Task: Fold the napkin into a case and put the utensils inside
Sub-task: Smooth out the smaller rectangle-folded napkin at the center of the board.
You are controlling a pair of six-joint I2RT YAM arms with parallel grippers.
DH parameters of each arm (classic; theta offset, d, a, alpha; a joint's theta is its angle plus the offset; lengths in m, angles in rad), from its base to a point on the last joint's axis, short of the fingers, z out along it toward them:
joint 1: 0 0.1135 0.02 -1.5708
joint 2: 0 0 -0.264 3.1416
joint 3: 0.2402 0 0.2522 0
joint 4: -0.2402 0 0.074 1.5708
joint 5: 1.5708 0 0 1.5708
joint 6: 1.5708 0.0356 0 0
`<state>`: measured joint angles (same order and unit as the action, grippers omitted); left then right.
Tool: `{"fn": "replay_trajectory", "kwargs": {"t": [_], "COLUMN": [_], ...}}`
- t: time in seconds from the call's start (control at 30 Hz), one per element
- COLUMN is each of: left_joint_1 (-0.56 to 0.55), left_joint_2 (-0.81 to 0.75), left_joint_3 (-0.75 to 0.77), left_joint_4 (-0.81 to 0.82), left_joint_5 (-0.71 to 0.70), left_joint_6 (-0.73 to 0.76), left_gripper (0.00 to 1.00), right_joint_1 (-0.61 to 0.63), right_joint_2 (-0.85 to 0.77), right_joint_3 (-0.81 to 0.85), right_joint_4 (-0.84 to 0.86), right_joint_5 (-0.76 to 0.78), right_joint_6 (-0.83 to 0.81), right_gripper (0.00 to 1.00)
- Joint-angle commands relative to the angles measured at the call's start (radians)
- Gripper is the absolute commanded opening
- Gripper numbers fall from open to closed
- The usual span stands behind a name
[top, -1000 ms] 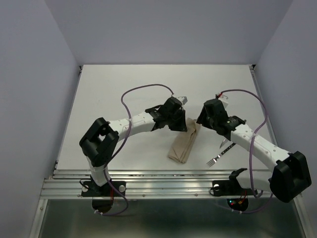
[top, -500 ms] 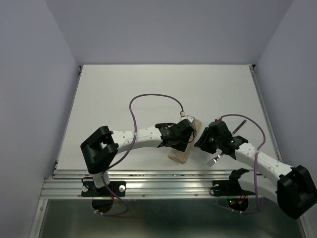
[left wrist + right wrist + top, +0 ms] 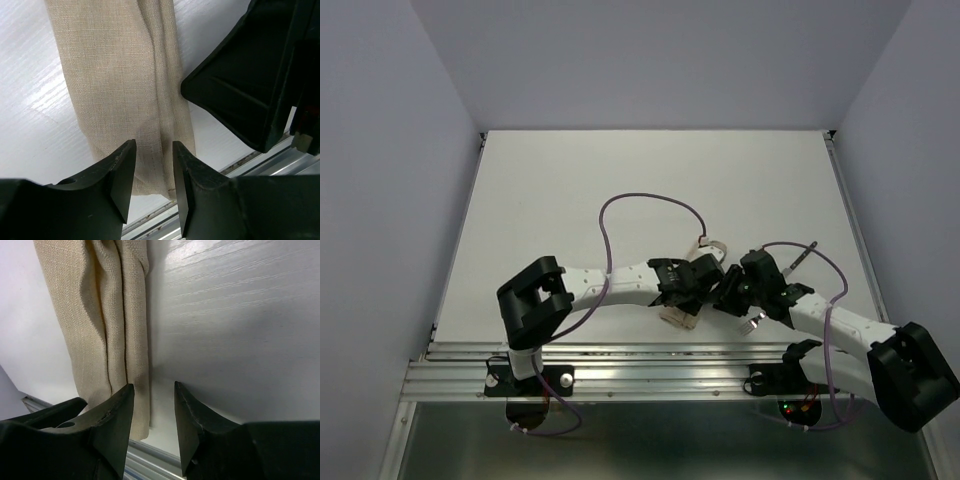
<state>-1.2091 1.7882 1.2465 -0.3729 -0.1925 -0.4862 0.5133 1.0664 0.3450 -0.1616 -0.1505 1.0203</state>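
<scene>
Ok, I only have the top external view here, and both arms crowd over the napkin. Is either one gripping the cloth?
Observer: Not the left. In its wrist view the left jaws stand apart above the near end of the folded napkin, which lies flat on the table.
Operator: And the other arm?
Observer: In the right wrist view the right jaws are apart too, straddling the napkin's right edge, with bare table beyond it.
Operator: Any cutlery inside?
Observer: None shows in either wrist view. All I can see is lengthwise folds of cloth, with nothing sticking out of the near end.
</scene>
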Motion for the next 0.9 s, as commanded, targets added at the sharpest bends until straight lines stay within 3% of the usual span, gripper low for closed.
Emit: {"fn": "replay_trajectory", "kwargs": {"t": [0.0, 0.17, 0.53, 0.63, 0.73, 0.77, 0.8, 0.87], "left_joint_1": [-0.009, -0.01, -0.014, -0.014, -0.013, -0.013, -0.015, -0.013], "left_joint_2": [0.011, 0.031, 0.089, 0.106, 0.115, 0.117, 0.12, 0.12], "left_joint_3": [0.034, 0.039, 0.054, 0.064, 0.07, 0.071, 0.07, 0.071], "left_joint_4": [0.0, 0.014, 0.014, 0.011, 0.009, 0.008, 0.006, 0.006], "left_joint_5": [-0.021, -0.005, -0.002, -0.01, -0.018, -0.019, -0.022, -0.024], "left_joint_6": [0.037, 0.047, 0.052, 0.051, 0.051, 0.049, 0.044, 0.041], "left_gripper": [0.46, 0.45, 0.43, 0.36, 0.18, 0.06, 0.0, 0.0], "right_joint_1": [0.019, 0.019, 0.028, 0.028, 0.028, 0.028, 0.028, 0.028], "right_joint_2": [0.023, 0.053, 0.107, 0.101, 0.089, 0.086, 0.083, 0.073], "right_joint_3": [-0.031, -0.032, -0.032, -0.032, -0.034, -0.035, -0.037, -0.041], "right_joint_4": [0.08, 0.102, 0.122, 0.114, 0.103, 0.102, 0.096, 0.096], "right_joint_5": [-0.024, -0.029, -0.017, -0.011, -0.004, -0.001, 0.0, 0.003], "right_joint_6": [0.024, 0.026, 0.038, 0.043, 0.046, 0.046, 0.049, 0.049], "right_gripper": [0.44, 0.43, 0.28, 0.2, 0.2, 0.2, 0.2, 0.2]}}
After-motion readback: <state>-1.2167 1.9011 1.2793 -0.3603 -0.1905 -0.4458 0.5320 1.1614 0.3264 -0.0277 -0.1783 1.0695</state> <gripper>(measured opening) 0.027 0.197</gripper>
